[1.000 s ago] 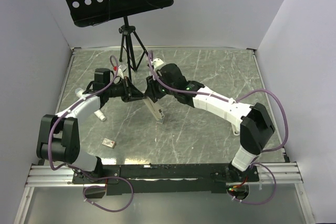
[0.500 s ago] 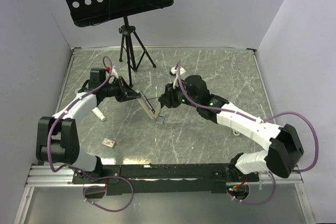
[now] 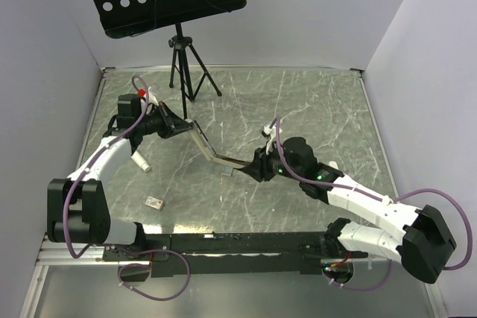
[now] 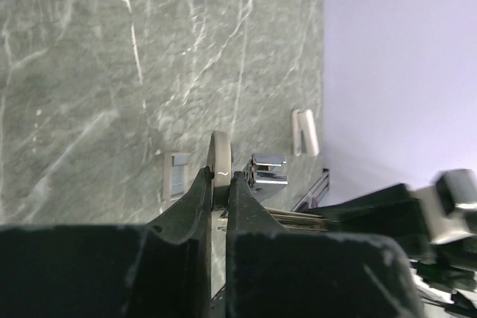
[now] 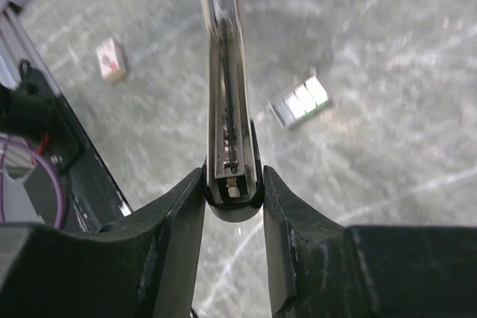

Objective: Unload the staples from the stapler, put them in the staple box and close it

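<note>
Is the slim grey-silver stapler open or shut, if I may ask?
Open: the slim grey-silver stapler has its pale top angled off its dark bar.

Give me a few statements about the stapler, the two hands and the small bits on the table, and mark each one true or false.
1. The left hand is clamped on the stapler's pale top. True.
2. The right hand is open and holds nothing. False: it grips the end of the stapler's metal bar.
3. A short strip of staples lies on the table. True.
4. The tan block sits between the right hand's fingers. False: it lies on the table near the left arm.
5. The stapler is folded closed. False: it is spread open between the two hands.
</note>
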`<state>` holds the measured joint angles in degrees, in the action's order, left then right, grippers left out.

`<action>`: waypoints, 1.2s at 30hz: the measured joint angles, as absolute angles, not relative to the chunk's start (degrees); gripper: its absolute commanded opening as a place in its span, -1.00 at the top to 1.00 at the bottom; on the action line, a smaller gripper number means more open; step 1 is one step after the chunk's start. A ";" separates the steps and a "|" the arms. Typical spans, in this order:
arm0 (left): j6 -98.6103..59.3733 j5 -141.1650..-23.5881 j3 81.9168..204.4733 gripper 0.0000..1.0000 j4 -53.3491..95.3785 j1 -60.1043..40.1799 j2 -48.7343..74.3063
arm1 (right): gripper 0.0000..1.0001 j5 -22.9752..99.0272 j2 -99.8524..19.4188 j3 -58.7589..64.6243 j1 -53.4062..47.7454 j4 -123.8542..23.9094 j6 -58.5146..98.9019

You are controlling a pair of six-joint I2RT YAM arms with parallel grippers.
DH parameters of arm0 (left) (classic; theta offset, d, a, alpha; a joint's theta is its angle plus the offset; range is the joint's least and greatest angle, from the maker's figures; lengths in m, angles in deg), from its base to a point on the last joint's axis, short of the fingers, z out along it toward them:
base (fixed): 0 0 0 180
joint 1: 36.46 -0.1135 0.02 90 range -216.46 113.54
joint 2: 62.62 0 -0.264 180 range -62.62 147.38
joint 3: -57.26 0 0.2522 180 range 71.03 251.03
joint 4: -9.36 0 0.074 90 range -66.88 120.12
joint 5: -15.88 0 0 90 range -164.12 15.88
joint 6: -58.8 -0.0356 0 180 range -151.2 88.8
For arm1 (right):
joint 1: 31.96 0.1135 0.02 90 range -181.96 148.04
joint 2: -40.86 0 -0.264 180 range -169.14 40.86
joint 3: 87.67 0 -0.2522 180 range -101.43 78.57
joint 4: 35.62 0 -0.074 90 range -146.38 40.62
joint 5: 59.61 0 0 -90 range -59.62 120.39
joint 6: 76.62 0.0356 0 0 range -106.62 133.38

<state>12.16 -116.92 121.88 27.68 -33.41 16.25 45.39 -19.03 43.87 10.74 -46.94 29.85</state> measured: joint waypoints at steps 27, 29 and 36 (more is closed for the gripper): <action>24.26 -131.37 115.38 0.98 9.58 -32.93 10.59 | -0.79 63.57 -18.25 35.17 4.23 -55.73 31.95; 24.94 -132.31 115.25 0.98 8.20 -32.01 10.50 | -0.75 68.32 -21.68 34.51 3.57 -52.84 31.99; 26.56 -135.00 114.58 0.98 4.59 -29.11 8.34 | -0.51 79.77 -29.88 33.66 3.44 -44.40 33.10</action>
